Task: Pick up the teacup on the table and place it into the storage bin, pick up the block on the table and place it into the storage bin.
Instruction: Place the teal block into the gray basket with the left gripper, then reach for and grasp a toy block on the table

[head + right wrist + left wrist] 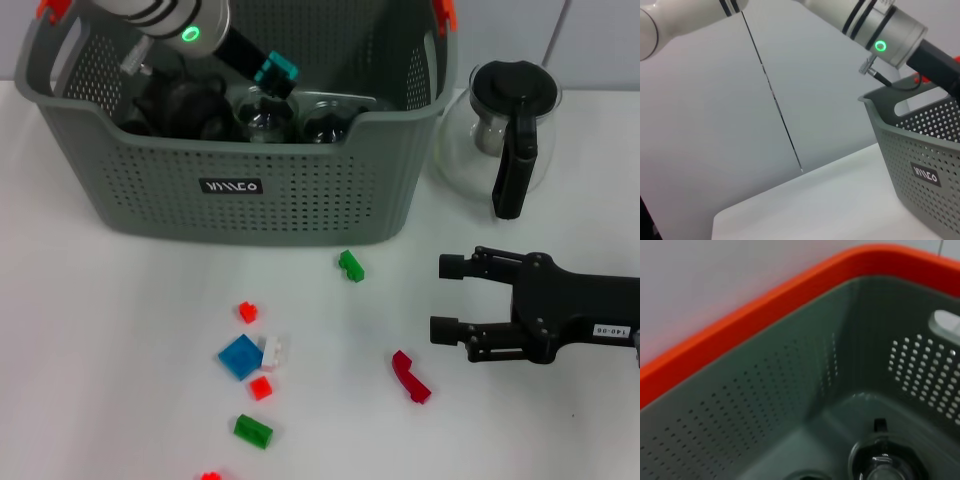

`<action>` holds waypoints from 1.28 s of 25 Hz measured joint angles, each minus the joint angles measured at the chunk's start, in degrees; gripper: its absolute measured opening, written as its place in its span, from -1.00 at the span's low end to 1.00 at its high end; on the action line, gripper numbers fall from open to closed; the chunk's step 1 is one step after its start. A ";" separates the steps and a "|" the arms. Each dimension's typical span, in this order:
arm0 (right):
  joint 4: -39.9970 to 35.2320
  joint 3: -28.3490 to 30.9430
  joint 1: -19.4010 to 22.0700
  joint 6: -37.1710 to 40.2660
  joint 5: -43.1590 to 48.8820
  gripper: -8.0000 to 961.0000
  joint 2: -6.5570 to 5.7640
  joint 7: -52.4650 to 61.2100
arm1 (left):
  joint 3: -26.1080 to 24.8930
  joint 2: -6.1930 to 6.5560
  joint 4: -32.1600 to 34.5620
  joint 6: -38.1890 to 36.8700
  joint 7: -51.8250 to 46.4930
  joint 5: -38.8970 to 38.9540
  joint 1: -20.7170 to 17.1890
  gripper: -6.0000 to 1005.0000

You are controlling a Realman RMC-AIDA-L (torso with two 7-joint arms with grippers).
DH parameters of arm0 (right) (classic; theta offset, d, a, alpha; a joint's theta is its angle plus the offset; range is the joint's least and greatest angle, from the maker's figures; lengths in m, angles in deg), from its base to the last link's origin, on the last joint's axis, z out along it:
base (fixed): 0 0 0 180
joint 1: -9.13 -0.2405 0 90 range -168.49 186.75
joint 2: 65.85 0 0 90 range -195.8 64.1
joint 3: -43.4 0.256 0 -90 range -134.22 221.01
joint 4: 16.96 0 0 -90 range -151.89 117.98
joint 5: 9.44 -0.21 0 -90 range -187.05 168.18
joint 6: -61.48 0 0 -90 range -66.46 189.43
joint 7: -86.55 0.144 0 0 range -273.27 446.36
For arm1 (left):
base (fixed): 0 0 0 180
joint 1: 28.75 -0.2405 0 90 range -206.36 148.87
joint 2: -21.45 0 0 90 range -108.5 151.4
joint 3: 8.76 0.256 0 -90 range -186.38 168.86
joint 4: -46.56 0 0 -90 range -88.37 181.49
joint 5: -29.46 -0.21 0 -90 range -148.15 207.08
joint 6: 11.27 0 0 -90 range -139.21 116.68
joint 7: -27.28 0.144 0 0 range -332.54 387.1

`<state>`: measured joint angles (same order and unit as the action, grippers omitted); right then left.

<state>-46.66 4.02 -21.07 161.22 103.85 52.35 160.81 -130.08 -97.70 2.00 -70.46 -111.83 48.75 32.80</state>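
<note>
The storage bin (250, 190) stands at the back left of the table, grey-green with a black logo label. My left gripper (275, 72) reaches down into it, right above a glass teacup (262, 120) on the bin floor; whether it holds the cup is hidden. A second glass cup (325, 122) and dark items lie beside it. The left wrist view shows the bin's inner wall (790, 390) and a glass cup (885, 462) below. Several blocks lie on the table: green (350, 265), blue (240, 356), and a long red one (410, 377). My right gripper (446, 298) hovers open, right of the long red block.
A glass pot (505, 130) with a black handle stands right of the bin. More small blocks, red (247, 312), white (272, 350), red (260, 388) and green (253, 430), are scattered in front of the bin. The right wrist view shows the bin's corner (910, 150).
</note>
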 joint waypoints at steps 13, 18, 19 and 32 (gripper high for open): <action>-0.01 0.00 -0.20 -0.08 0.01 0.96 0.01 -0.09 | -0.61 -1.35 -7.06 -1.84 -0.17 0.68 -3.00 0.25; 0.04 0.00 -0.21 -0.02 0.01 0.96 -0.05 -0.09 | -1.38 -4.89 -32.79 -8.95 3.31 13.84 -16.01 0.64; 0.07 0.00 -0.23 -0.03 0.01 0.96 -0.06 -0.09 | -1.29 -4.92 -35.43 -10.15 3.78 16.05 -17.62 0.66; -0.03 0.00 -0.21 0.01 0.00 0.96 0.02 -0.09 | -12.56 -5.00 -35.18 -43.15 39.11 45.03 -36.87 0.78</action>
<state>-46.69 4.02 -21.28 161.23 103.86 52.38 160.72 -142.64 -102.70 -33.18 -113.61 -72.72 93.78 -4.07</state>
